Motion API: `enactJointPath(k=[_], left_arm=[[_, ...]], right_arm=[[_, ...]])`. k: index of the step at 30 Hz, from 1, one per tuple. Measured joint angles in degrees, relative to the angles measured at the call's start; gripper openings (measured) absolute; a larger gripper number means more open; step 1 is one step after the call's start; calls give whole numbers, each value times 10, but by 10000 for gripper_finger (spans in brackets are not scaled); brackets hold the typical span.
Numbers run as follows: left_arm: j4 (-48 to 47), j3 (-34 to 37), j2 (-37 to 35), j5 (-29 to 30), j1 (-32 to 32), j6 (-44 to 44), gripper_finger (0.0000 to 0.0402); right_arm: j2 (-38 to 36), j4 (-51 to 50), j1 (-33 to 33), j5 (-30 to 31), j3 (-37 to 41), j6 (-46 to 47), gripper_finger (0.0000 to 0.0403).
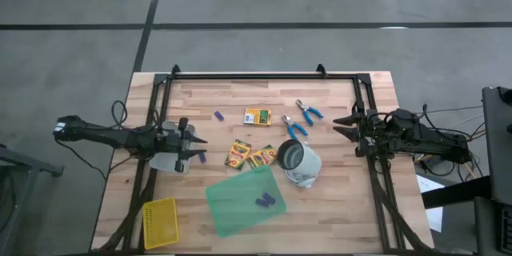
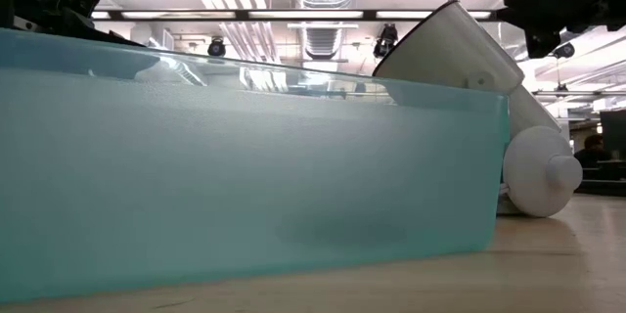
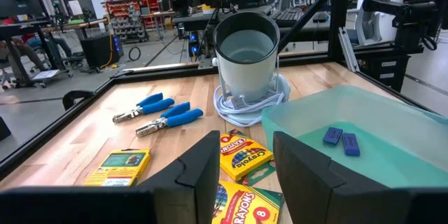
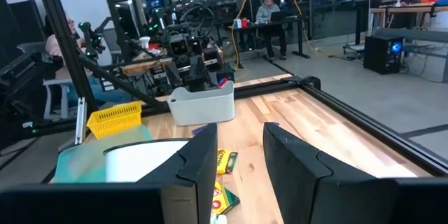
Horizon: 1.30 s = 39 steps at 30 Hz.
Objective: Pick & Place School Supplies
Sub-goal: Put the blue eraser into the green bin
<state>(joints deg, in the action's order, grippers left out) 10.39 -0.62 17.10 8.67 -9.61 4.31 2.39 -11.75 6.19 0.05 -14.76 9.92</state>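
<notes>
Two blue-handled tools (image 1: pixel 301 119) (image 3: pixel 161 114) lie on the wooden table's far middle. Beside them lies a yellow-and-green crayon box (image 1: pixel 258 116) (image 3: pixel 119 167). Two more crayon boxes (image 1: pixel 250 155) (image 3: pixel 243 155) lie at the centre. One purple piece (image 1: pixel 218 115) lies on the wood, another (image 1: pixel 203 158) lies by my left gripper, and two (image 1: pixel 266 201) (image 3: pixel 341 140) rest inside the green tray (image 1: pixel 240 202). My left gripper (image 1: pixel 200 148) (image 3: pixel 245 175) stands open at the left, pointing level at the crayon boxes. My right gripper (image 1: pixel 338 124) (image 4: pixel 241 161) stands open at the right edge. Both hold nothing.
A white jug (image 1: pixel 298 162) (image 3: pixel 245 56) with a coiled cord stands right of centre, beside the tray. A yellow mesh basket (image 1: pixel 159 222) (image 4: pixel 115 117) sits at the near left corner. A white bin (image 4: pixel 203 105) sits under the left arm. A black frame (image 1: pixel 264 75) rims the table.
</notes>
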Motion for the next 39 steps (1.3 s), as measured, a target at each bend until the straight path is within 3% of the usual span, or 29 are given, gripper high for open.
enactJointPath(k=[7, 14, 20, 29, 36, 39], left_arm=[[0, 0, 0, 0, 0, -14, 139], [1, 0, -1, 30, 0, -214, 139], [-22, -11, -1, -20, 0, -220, 139], [-262, -161, 17, 4, 2, -218, 139], [-281, -274, 62, 8, 13, -188, 139], [-336, -337, 97, 33, 29, -161, 139]], right_arm=[[0, 0, 0, 0, 0, 0, 114], [0, 0, 0, 0, 0, 0, 114], [0, 0, 0, 0, 0, 0, 114], [0, 0, 0, 0, 0, 1, 114], [0, 0, 0, 0, 0, 1, 114], [0, 0, 0, 0, 0, 1, 114]])
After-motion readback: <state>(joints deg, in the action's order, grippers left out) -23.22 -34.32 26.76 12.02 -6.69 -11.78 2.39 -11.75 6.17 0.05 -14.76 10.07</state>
